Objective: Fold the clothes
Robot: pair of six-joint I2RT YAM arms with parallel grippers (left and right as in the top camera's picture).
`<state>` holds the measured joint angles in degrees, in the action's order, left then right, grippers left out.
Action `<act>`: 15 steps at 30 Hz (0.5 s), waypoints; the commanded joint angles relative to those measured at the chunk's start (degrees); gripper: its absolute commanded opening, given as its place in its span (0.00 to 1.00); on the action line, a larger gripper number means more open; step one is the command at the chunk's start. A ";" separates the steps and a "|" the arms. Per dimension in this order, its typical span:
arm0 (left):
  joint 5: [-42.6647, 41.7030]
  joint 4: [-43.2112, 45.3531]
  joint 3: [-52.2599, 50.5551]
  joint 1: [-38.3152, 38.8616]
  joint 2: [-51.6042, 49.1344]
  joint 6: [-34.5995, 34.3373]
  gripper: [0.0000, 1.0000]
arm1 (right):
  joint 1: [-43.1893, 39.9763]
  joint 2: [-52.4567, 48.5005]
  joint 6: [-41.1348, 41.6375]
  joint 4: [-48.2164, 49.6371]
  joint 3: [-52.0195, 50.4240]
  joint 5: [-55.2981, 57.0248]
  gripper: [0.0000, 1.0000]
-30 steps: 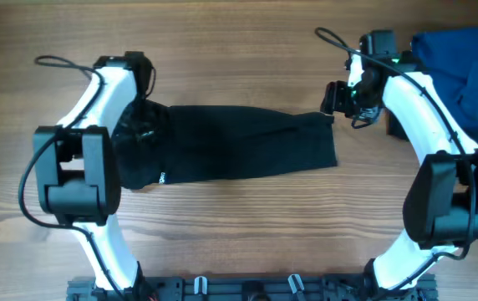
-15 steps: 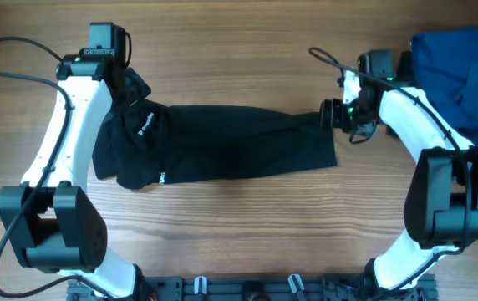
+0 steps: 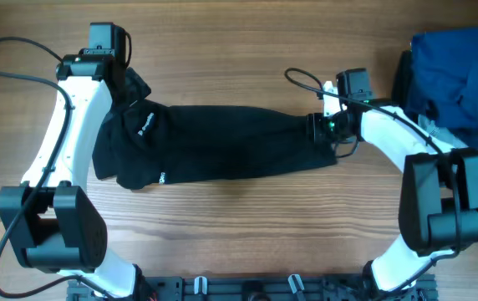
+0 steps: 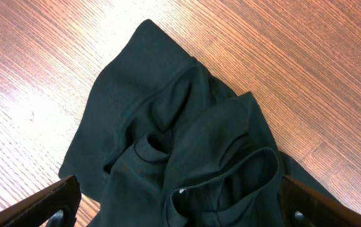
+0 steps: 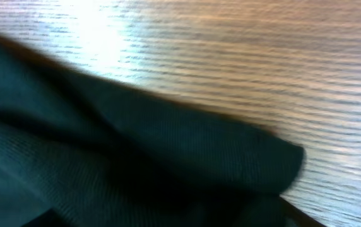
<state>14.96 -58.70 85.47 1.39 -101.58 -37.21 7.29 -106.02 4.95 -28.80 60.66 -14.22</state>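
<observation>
The clothes [image 3: 222, 142], one black shirt-like garment, lie stretched left to right across the table's middle, with small white marks [image 3: 144, 125] near the left end. My left gripper [image 3: 126, 84] hovers over the bunched left end [image 4: 187, 145], open, its dark fingers [image 4: 54, 202] standing wide on either side of the folds and touching nothing. My right gripper [image 3: 317, 127] is down at the garment's right edge. In the right wrist view blurred black fabric [image 5: 136, 170] fills the lower frame and hides the jaws.
A heap of bright blue garments [image 3: 460, 75] lies at the back right, just behind the right arm. Wooden table [image 3: 239, 50] shows around the black garment. A rail with clips [image 3: 247, 288] runs along the front edge.
The right gripper has slid left onto the garment's right edge. The left arm swung up and back a second ago, leaving the left end bunched, and has since stayed still.
</observation>
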 commanded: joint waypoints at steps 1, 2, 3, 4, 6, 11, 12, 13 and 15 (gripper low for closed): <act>0.33 -0.22 0.13 -0.07 1.07 -0.55 1.00 | 0.61 -1.77 3.15 -0.55 -2.62 0.63 0.24; 0.33 -0.22 0.13 -0.07 1.07 -0.55 1.00 | 0.44 -1.77 4.46 -0.59 -2.62 1.90 0.08; 0.33 -0.24 0.13 -0.07 1.07 -0.55 1.00 | 0.22 -1.77 5.42 -0.63 -2.62 2.91 0.04; 0.33 -0.24 0.13 -0.07 1.07 -0.55 1.00 | -0.44 -1.77 5.81 -0.76 -2.60 3.54 0.04; 0.31 -0.28 0.13 -0.07 1.07 -0.57 1.00 | -3.17 -1.77 6.21 -1.31 -2.38 3.41 0.04; 0.31 -0.66 0.13 -0.07 1.07 -0.55 1.00 | -14.69 -1.75 1.66 -6.25 1.33 -0.35 0.04; 0.31 -0.63 0.13 -0.07 1.07 -0.57 1.00 | -16.90 -1.75 0.13 -7.48 2.36 -1.49 0.04; 0.31 -0.63 0.13 -0.07 1.07 -0.57 1.00 | -18.82 -1.75 -1.75 -8.79 3.45 -2.71 0.04; 0.31 -0.61 0.13 -0.07 1.07 -0.57 1.00 | -20.50 -1.75 -3.48 -10.88 5.42 -4.39 0.04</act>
<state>14.96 -59.31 85.45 1.39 -101.58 -37.21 -10.92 -106.41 6.04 -37.63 62.50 -16.27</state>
